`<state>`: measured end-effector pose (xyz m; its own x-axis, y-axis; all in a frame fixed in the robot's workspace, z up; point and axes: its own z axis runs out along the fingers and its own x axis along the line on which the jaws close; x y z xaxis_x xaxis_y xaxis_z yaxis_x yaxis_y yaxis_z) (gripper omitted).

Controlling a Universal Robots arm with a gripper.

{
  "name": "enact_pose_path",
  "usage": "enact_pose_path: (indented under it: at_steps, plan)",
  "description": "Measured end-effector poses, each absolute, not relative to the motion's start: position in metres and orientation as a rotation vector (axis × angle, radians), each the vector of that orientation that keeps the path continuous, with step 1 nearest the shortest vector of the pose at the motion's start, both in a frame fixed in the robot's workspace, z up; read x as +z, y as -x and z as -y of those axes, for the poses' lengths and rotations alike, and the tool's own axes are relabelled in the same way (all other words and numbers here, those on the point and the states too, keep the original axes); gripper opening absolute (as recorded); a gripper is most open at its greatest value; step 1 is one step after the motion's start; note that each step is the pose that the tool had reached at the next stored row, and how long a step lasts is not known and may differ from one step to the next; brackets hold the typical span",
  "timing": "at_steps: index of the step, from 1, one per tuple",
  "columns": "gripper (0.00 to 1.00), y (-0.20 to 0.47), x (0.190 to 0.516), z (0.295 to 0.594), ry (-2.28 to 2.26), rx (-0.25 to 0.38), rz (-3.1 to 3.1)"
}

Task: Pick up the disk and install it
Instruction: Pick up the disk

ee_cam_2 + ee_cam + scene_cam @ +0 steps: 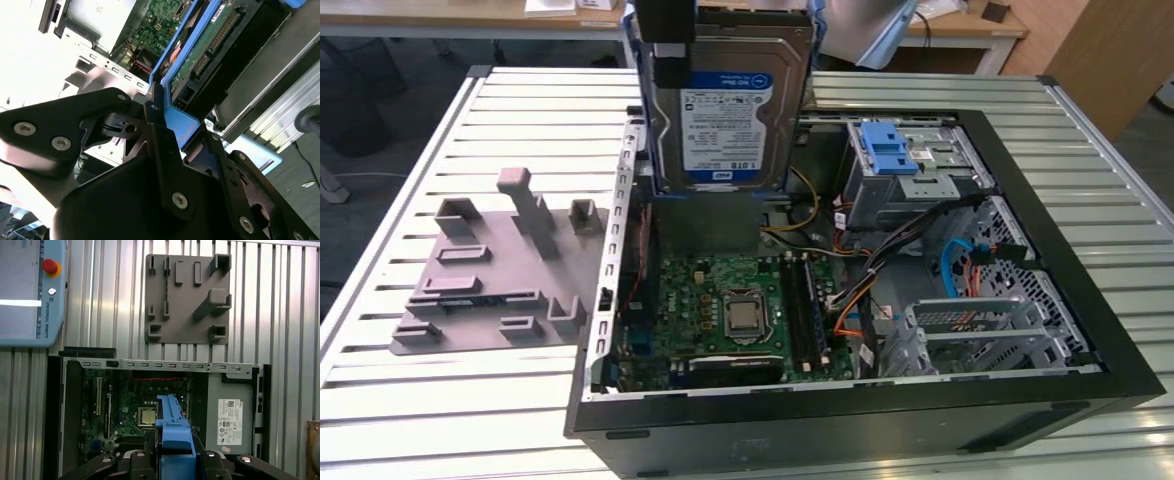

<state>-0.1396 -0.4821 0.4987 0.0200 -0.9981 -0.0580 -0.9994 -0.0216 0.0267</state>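
Above the open computer case (1067,395), disk (727,110) clamped in tool (167,125), upright, long axis vertical

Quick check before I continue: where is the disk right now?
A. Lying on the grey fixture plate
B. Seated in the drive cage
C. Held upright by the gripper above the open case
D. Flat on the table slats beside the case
C: in the exterior view the disk hangs upright over the computer case, and the second wrist view shows the gripper clamped on its blue carrier frame.
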Motion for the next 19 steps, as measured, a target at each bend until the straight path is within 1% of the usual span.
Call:
enact_pose_path:
  at_steps: [19]
  plan:
    - [0.37, 0.109, 0.498, 0.484, 2.228, 0.094, -2.182]
